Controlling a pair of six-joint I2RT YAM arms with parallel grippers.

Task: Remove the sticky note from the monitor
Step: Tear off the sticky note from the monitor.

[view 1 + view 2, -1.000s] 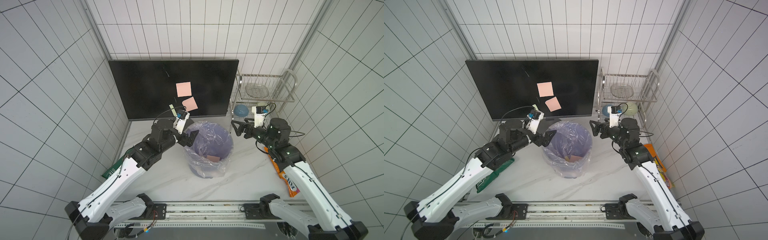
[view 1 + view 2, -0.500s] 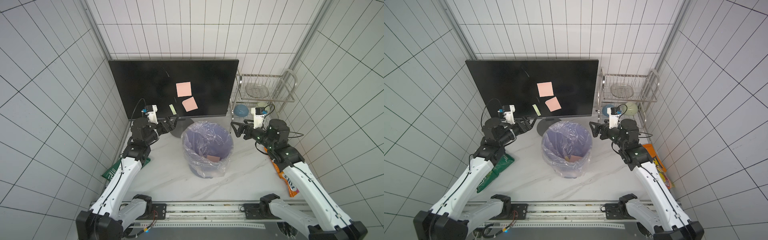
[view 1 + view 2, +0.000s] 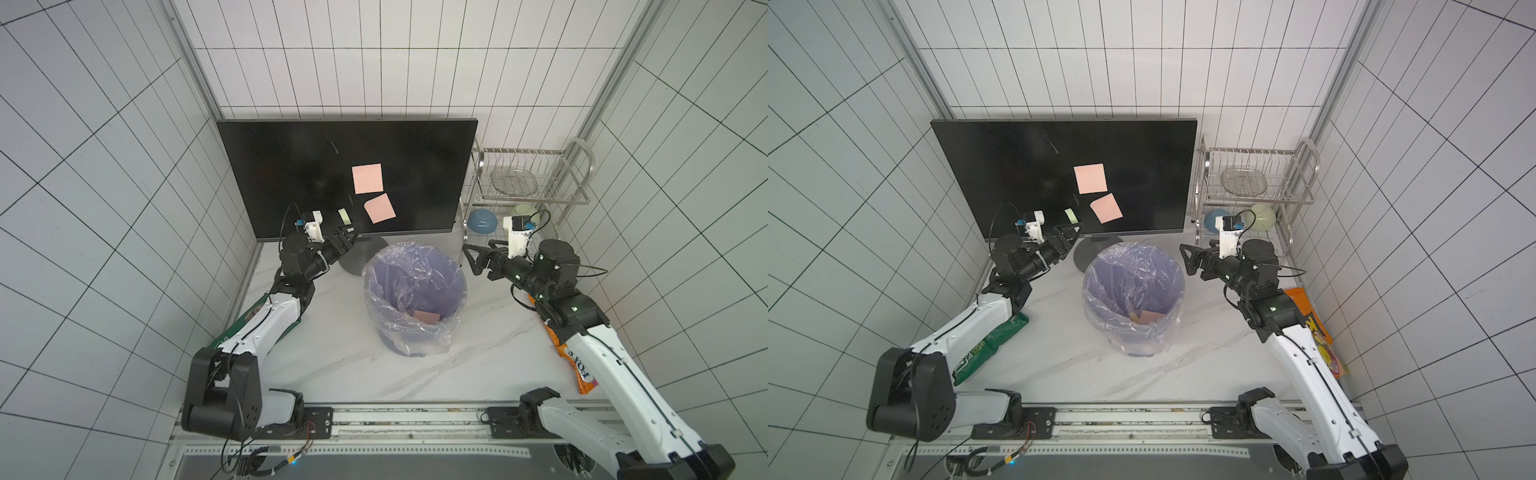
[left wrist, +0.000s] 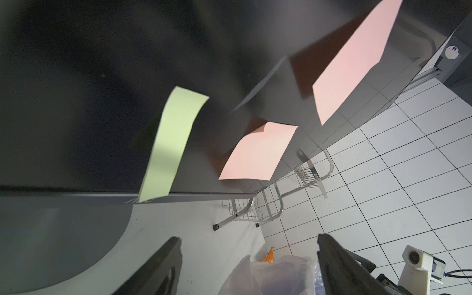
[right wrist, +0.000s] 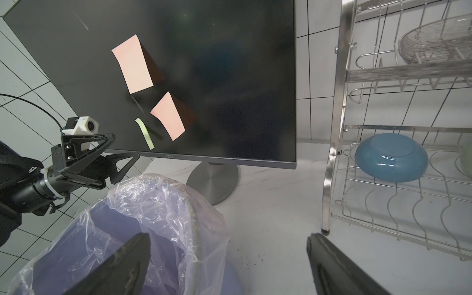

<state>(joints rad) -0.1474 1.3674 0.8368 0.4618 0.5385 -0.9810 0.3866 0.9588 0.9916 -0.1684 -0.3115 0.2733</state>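
The monitor (image 3: 291, 166) stands at the back with two pink sticky notes on its screen, an upper one (image 3: 367, 178) and a lower one (image 3: 379, 208). A narrow green sticky note (image 3: 343, 215) curls off the glass near the lower bezel. My left gripper (image 3: 349, 237) is open just below and in front of the green note (image 4: 168, 145), touching nothing. Its jaws (image 4: 249, 238) are empty. My right gripper (image 3: 469, 259) is open and empty beside the bin's right rim, pointing toward the monitor.
A purple bin (image 3: 455, 266) lined with clear plastic stands in front of the monitor's round base (image 5: 214, 178), with a pink note (image 3: 427, 317) inside. A wire dish rack (image 3: 536, 195) holding a blue bowl (image 3: 482, 220) is at the back right. Snack bags lie by both arms.
My left arm has swung from over the bin's left rim back to the left and down to the monitor's lower edge by the green note, its jaws narrowing slightly. The right arm barely moved.
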